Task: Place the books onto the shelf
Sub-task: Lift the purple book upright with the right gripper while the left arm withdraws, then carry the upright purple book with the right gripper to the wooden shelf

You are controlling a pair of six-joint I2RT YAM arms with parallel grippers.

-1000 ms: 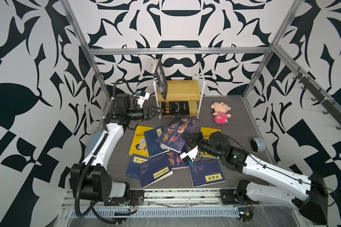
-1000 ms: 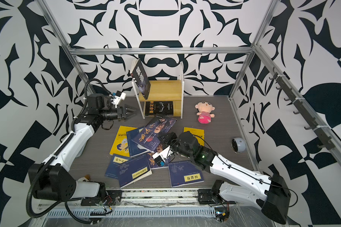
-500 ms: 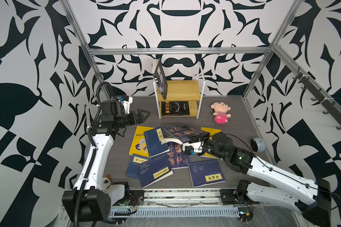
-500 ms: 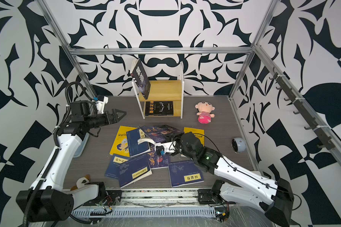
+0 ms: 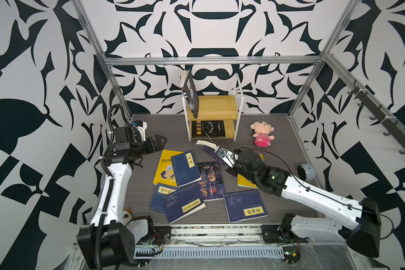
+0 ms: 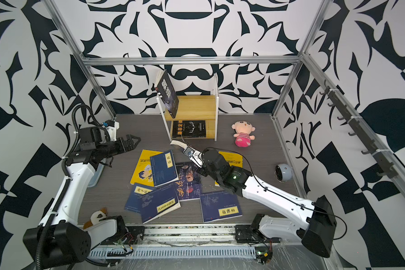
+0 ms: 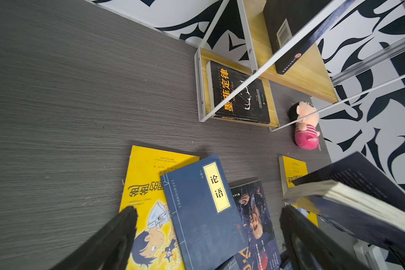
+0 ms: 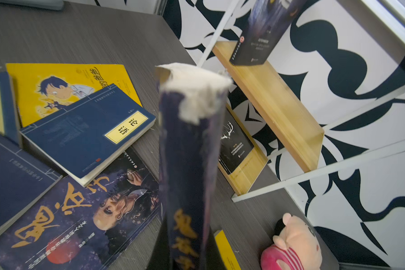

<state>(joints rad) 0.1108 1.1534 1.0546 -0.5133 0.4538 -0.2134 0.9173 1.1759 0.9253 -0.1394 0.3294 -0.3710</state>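
A: Nearest the front edge?
B: Off to the right, flat on the table [image 5: 150, 128], a navy book with a yellow label [image 5: 246, 208]. Left of it, a second navy book [image 5: 185, 204] lying across a third navy book [image 5: 158, 195].
A: Just behind those?
B: In the middle, a dark book with gold calligraphy [image 5: 211, 181], flat, overlapped along its left edge by a navy book labelled 论语 [image 5: 185, 168], in turn lying on a yellow cartoon book [image 5: 165, 163]. To the right, a second yellow book [image 5: 243, 182], largely hidden under the right arm. Further right, by the side wall, a round grey-blue device [image 5: 306, 172].
A: And the right gripper [image 5: 216, 151]?
B: Clamped tight on a dark blue paperback [image 5: 207, 146], held clear of the pile, tilted, page edges ruffled at the far end, just short of the shelf [image 5: 216, 107] and its lower board. Gold characters along the spine in the right wrist view.
A: The left gripper [image 5: 162, 140]?
B: Spread wide, holding nothing, hovering over bare table left of the pile. In the left wrist view, black fingers [image 7: 117, 233] framing the yellow cartoon book and the 论语 one.
A: Farthest back?
B: First a pink plush doll [image 5: 262, 136] on the table, right of the shelf. Then the shelf itself, centred against the back wall. On the lower board, a black book with an orange title [image 5: 208, 128], flat. On the top board, a dark book on edge [image 5: 189, 93], leaning left against the white frame
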